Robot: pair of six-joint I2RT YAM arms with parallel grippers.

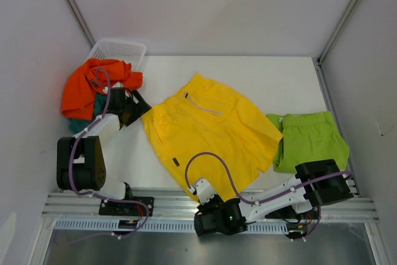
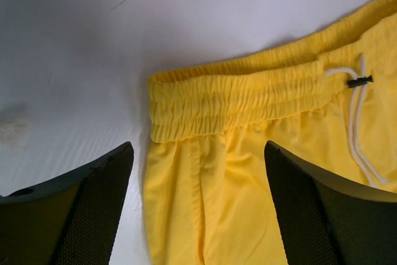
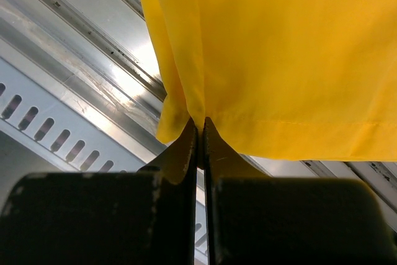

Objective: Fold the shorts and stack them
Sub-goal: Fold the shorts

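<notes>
Pinching the near hem of the yellow shorts [image 3: 279,48] with the right claw [image 3: 200,125], both fingers pressed fully together on a fold of the cloth, just above the metal rail [image 3: 80,72] at the near edge of the table [image 1: 267,72]

Holding the left claw [image 2: 198,147] over the end of the elastic waistband [image 2: 236,100], fingers spread wide on either side of that corner and gripping nothing. Cannot tell whether the fingertips touch the cloth or the table

Lying spread flat and a little slanted in the middle of the white table, this yellow pair, with the waistband toward the far left and the legs toward the near right. Showing a white drawstring [image 2: 356,128] with a small black tip, close below the waistband

Lying in a compact shape at the right side of the table, the lime green shorts [image 1: 308,141], just beside one leg of the yellow pair

Draped over the near rim of the white basket [image 1: 121,51] at the far left corner, the orange shorts [image 1: 93,88], with the teal shorts [image 1: 77,125] partly visible under them
</notes>
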